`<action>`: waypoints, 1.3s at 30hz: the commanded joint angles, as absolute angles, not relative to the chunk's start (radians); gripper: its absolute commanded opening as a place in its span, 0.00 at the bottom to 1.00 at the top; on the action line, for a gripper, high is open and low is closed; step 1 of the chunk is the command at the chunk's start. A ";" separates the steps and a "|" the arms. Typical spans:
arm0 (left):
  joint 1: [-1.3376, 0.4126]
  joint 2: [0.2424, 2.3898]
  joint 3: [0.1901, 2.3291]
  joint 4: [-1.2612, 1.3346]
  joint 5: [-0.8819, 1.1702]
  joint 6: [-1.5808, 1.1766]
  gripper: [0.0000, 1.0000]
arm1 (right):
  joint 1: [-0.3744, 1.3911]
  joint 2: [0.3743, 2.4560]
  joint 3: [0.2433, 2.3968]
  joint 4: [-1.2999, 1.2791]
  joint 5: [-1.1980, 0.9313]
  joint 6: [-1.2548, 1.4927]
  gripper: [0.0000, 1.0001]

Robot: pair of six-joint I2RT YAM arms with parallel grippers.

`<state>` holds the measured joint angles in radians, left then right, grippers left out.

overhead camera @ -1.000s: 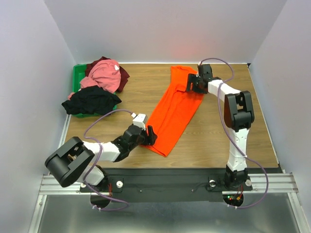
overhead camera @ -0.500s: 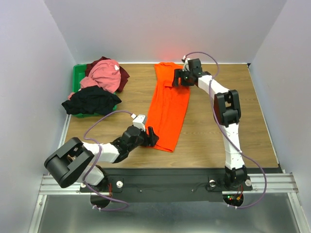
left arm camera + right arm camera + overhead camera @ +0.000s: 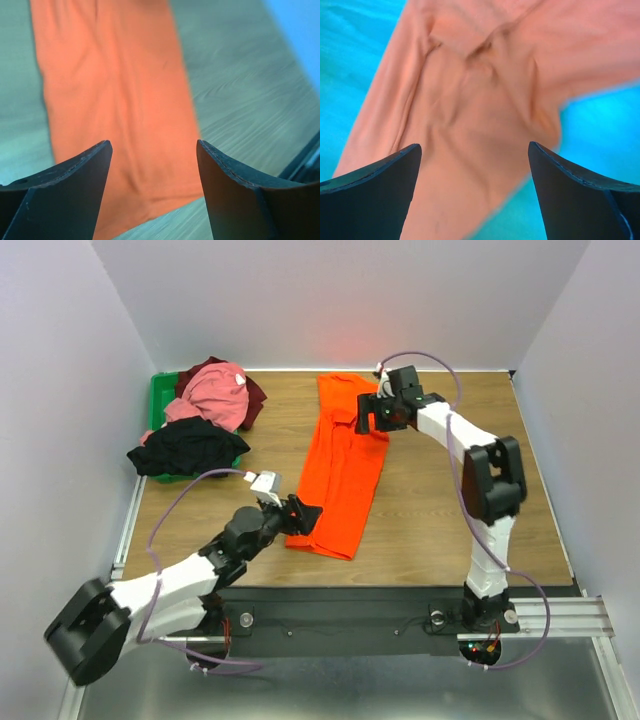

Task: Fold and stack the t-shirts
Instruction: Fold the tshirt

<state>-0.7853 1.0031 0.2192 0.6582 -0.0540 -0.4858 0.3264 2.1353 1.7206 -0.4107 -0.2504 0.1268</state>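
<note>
Orange t-shirt [image 3: 340,465] is lying as a long narrow strip on the table [image 3: 450,510], running from the far edge down toward the near edge at a slight slant. Against a second ago it is sitting straighter and further left, its far end having swung away from the right side. I am seeing the left arm changed most. It is reaching out longer, its big dark joint now sitting lower toward the near left corner. The left gripper [image 3: 306,515] is hovering over the shirt's near left edge instead of resting low beside it. Its jaws are standing spread, with only orange cloth and wood showing between them in the wrist view, nothing pinched. The right gripper [image 3: 368,414] is hanging at the shirt's far right edge by the sleeve, drawn slightly leftward since a second ago. Its jaws are spread wide too, with rumpled cloth lying below them, ungripped. Counting shirts, I am getting four: the orange one on the table, plus one pink t-shirt [image 3: 215,395], one maroon t-shirt [image 3: 255,395] and one black t-shirt [image 3: 185,447]. Those three are heaped on the single green bin [image 3: 157,400] at the far left, unmoved. Two arms, two grippers.
</note>
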 commanded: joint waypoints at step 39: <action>-1.083 1.342 0.462 0.114 -0.646 -0.838 0.66 | 0.548 1.316 0.759 -0.258 0.150 0.365 0.88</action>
<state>-1.0542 1.3201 0.4374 0.1589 -0.6010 -0.7738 0.5491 1.3422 0.7551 -0.2871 0.1024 0.3542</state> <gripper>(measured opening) 0.664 0.873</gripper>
